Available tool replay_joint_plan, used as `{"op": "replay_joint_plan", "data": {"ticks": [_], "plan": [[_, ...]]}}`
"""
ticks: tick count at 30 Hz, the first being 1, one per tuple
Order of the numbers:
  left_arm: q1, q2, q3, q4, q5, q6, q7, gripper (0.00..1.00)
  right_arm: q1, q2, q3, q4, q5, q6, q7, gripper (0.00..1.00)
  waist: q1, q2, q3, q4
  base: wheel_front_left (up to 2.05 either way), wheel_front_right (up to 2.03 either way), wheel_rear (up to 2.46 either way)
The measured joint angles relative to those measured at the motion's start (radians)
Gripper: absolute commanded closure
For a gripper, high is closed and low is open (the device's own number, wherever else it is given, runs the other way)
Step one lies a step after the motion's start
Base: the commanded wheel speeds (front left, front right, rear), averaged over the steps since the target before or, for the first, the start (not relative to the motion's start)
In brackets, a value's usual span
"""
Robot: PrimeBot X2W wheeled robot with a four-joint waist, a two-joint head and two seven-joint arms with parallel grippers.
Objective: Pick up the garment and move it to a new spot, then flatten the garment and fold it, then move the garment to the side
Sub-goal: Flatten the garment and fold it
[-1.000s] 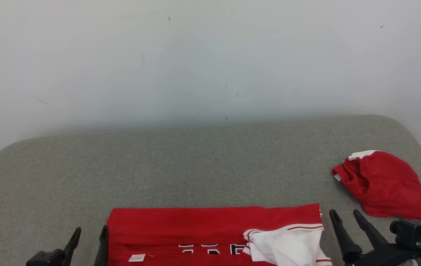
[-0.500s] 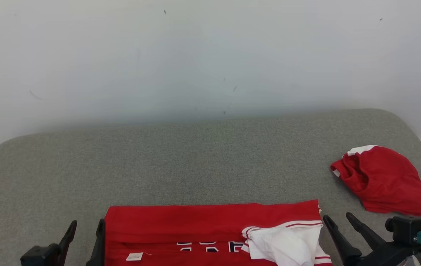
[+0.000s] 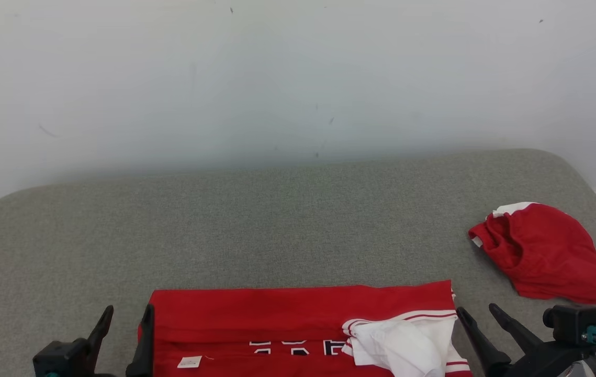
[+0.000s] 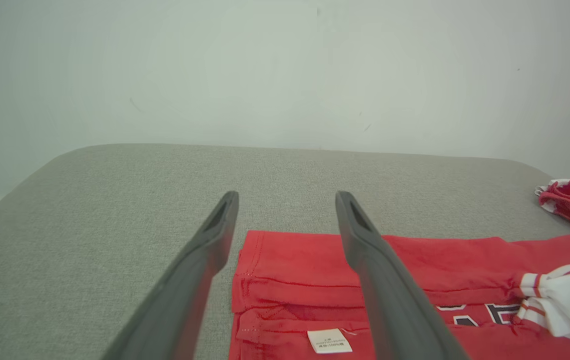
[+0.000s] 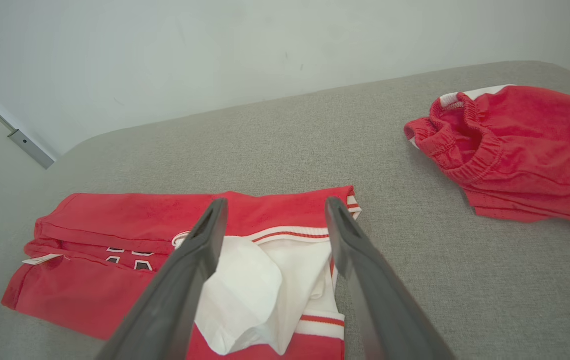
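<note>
Red and folded into a long band, the garment (image 3: 277, 319) lies at the bottom centre of the head view on the grey tabletop (image 3: 277, 225). The left claw (image 3: 128, 309) at its left end and the right claw (image 3: 476, 309) at its right end both stand open and empty. A second red bundle (image 3: 543, 256) sits at the right edge.

In the left wrist view, spread fingers frame the garment's hemmed end and white label (image 4: 329, 341).

In the right wrist view, parted fingers hang over its white section (image 5: 244, 290).
</note>
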Motion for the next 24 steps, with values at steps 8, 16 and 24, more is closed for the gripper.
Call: {"op": "replay_joint_plan", "data": {"ticks": [8, 16, 24], "plan": [[0.0, -0.015, 0.005, -0.043, 0.023, 0.0, 0.035, 0.0, -0.028, -0.019, 0.039, 0.11, -0.01, -0.054, 0.133, 0.0, 0.0, 0.0, 0.009, 0.007, 0.0, 0.0, 0.0], [-0.005, -0.037, -0.008, -0.054, 0.039, 0.0, 0.066, 0.0, -0.146, 0.014, 0.081, 0.241, -0.001, -0.071, 0.277, 0.0, 0.0, 0.0001, 0.023, 0.028, 0.0, 0.0, 0.0], [-0.006, -0.045, -0.021, -0.081, 0.063, 0.0, 0.092, 0.0, -0.238, 0.058, 0.101, 0.37, 0.011, -0.08, 0.367, 0.0, 0.0, 0.0, 0.046, 0.053, 0.0, 0.0, 0.0]]}}
